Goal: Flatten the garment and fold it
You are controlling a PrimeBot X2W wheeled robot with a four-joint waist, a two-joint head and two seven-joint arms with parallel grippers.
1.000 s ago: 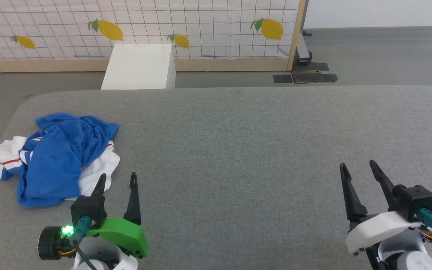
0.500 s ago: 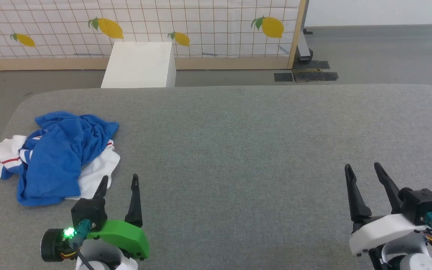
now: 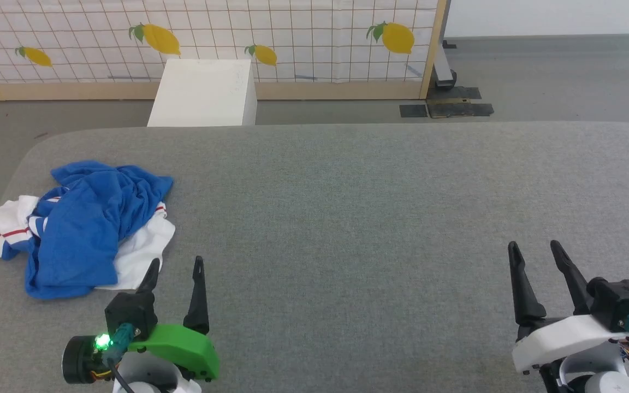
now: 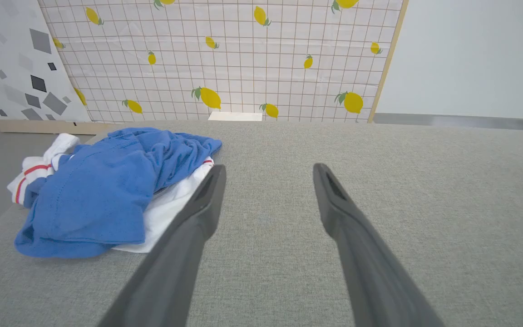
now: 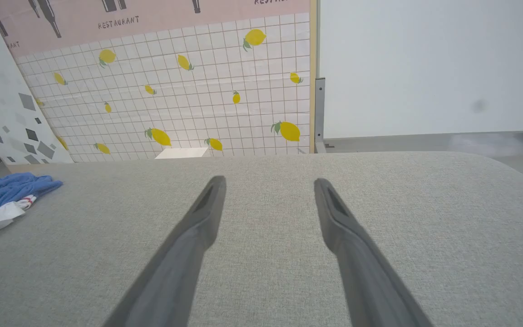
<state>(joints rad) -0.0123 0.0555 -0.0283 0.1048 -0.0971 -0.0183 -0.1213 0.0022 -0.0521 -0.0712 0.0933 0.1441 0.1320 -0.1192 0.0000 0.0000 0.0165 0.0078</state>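
The garment (image 3: 82,229) is a crumpled heap of royal-blue cloth with white sleeves and red-striped trim, lying at the left end of the grey padded table (image 3: 347,207). The left wrist view has the garment (image 4: 102,200) at left, and the right wrist view catches the garment (image 5: 2,195) at its far left edge. My left gripper (image 3: 177,264) stands open just right of the heap's near white edge, holding nothing. At the table's near right, far from the cloth, my right gripper (image 3: 534,248) is open and empty too.
A white box (image 3: 202,93) stands on the floor behind the table's far edge. A lemon-patterned panel (image 3: 200,38) with a wooden frame runs along the back. The table's rounded left corner lies close to the garment.
Both grippers have drawn slightly back toward the near edge of the view. The garment lies as before.
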